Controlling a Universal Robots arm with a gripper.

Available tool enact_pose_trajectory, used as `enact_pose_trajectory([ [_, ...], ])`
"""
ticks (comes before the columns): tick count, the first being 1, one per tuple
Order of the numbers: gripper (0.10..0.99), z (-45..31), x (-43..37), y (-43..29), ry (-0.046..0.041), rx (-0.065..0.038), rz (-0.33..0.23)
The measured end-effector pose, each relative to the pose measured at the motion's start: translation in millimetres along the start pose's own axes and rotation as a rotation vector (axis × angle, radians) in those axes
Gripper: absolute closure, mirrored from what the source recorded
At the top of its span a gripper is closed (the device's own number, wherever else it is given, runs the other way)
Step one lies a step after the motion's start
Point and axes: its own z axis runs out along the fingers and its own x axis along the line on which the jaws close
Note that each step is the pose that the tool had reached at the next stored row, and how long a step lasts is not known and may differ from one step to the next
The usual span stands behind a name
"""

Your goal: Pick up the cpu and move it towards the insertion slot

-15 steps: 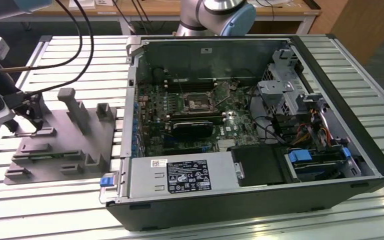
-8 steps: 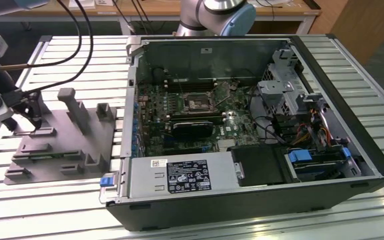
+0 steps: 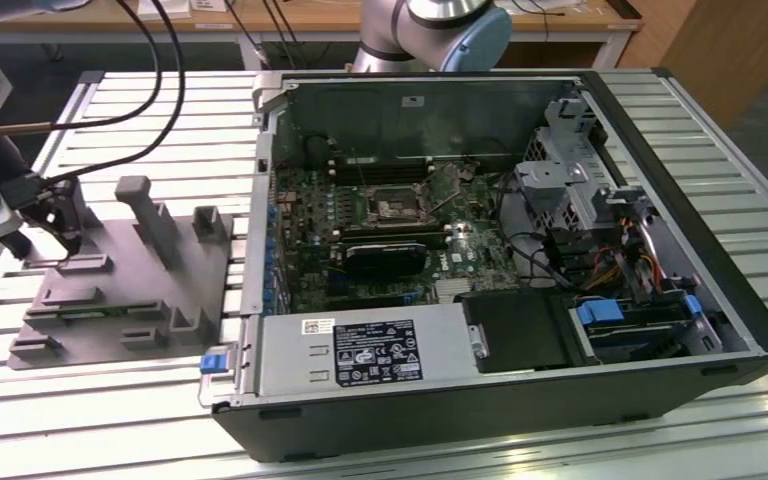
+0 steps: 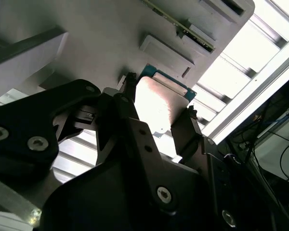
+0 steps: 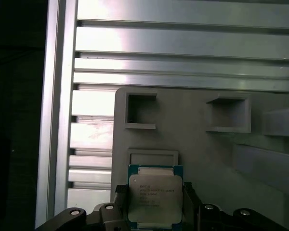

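Note:
The cpu [image 5: 154, 197], a flat square chip with a silvery top and a blue-green rim, sits between the two black fingers of my gripper [image 5: 153, 204]. Its edges touch both fingers. It hangs just above a shallow square recess [image 5: 152, 157] in the grey plastic fixture [image 5: 207, 159]. In the second wrist view the cpu [image 4: 160, 103] shows bright between the fingers [image 4: 127, 98]. In the exterior view my gripper [image 3: 44, 240] hovers over the fixture's [image 3: 131, 290] end at that view's left. The insertion slot [image 3: 398, 207] lies on the green board inside the open computer case, well off to that view's right.
The open case [image 3: 491, 240] has tall metal walls, a black fan shroud [image 3: 384, 260], a power supply [image 3: 357, 350] and drive cages with cables [image 3: 598, 230]. Upright posts [image 3: 157, 225] rise from the fixture. Everything rests on a slatted aluminium table [image 3: 117, 420].

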Motion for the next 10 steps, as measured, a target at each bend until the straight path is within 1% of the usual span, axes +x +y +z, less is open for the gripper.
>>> enact_pose_trajectory([
  [10, 0.545, -6.7, 0.0, 0.4, 0.0001, 0.0, 0.0],
])
